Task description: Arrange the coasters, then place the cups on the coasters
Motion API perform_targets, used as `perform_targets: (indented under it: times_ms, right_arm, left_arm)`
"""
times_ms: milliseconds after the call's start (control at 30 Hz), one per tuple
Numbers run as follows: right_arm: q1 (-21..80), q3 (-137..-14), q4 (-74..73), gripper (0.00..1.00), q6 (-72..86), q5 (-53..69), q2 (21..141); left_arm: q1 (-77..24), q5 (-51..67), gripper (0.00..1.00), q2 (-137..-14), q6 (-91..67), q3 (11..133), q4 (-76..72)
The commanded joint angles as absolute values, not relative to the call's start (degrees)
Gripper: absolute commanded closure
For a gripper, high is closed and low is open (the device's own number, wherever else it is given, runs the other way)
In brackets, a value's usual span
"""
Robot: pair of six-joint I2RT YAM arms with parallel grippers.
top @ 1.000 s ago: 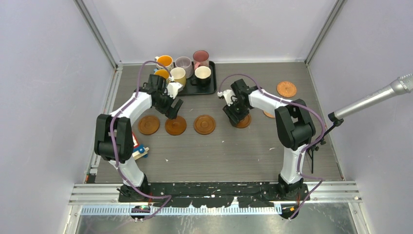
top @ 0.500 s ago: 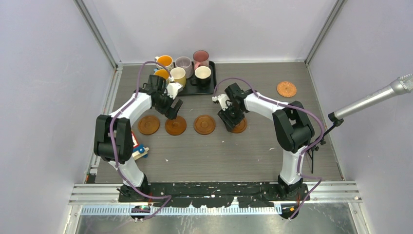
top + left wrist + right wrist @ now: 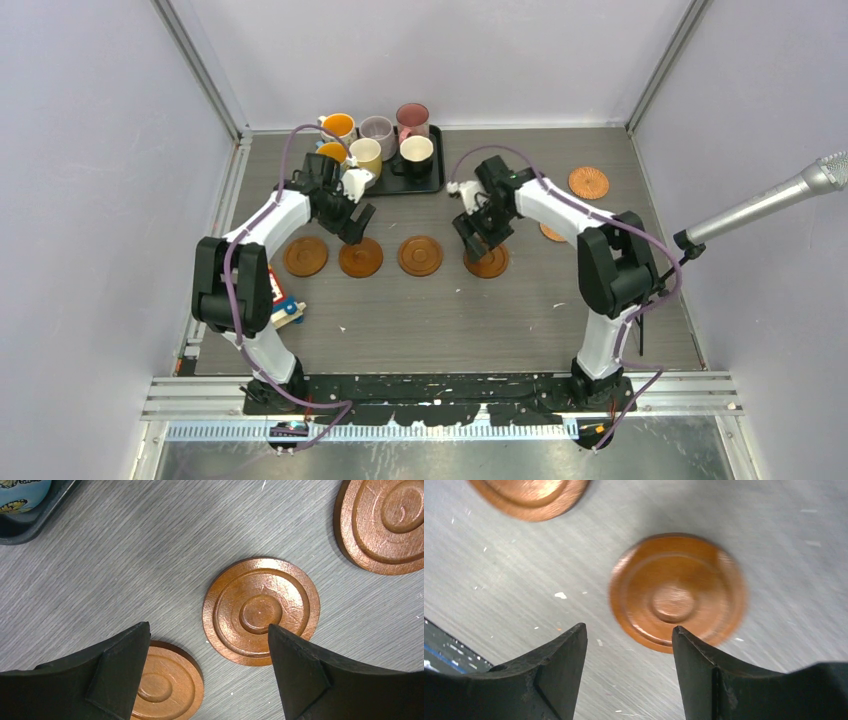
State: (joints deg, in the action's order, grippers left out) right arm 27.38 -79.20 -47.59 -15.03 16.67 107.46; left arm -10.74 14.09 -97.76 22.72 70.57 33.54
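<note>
Right tool (image 3: 629, 630) spread, empty, above 4th coaster (image 3: 678, 592) lying flat on desk (image 3: 774, 670). Left tool (image 3: 208, 629) spread, empty, over coaster row (image 3: 360, 258). Discs look light, stiff, thin, smooth: pinch across rim, may slide. Cups (image 3: 380, 140) on tray (image 3: 415, 186), fragile.

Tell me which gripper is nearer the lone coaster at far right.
Right. The right gripper hovers left of the lone coaster, closer to the arm bases; the left gripper is much farther left.
</note>
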Motion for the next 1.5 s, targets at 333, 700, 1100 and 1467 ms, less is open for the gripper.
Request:
perform_targets:
  times_ms: [333, 700, 1100, 1467]
  right_arm:
    - [4.55, -92.00, -48.85, 0.38, -16.77, 2.76, 112.67]
    - [2.59, -94.10, -50.90, 0.45, -15.68, 3.97, 118.99]
    - [2.85, -81.28, -52.18, 0.48, -14.36, 9.31, 112.54]
    - [7.02, -71.98, -50.47, 0.49, -14.04, 9.62, 105.87]
  left_arm:
    - [-10.35, 15.55, 0.10, -96.69, 22.52, 72.74, 32.62]
    - [-10.28, 15.18, 0.10, -97.09, 23.01, 73.33, 32.70]
    - [-10.28, 15.60, 0.10, -98.01, 23.74, 73.99, 32.57]
    - [-10.28, 16.39, 0.11, -99.32, 23.09, 74.58, 32.31]
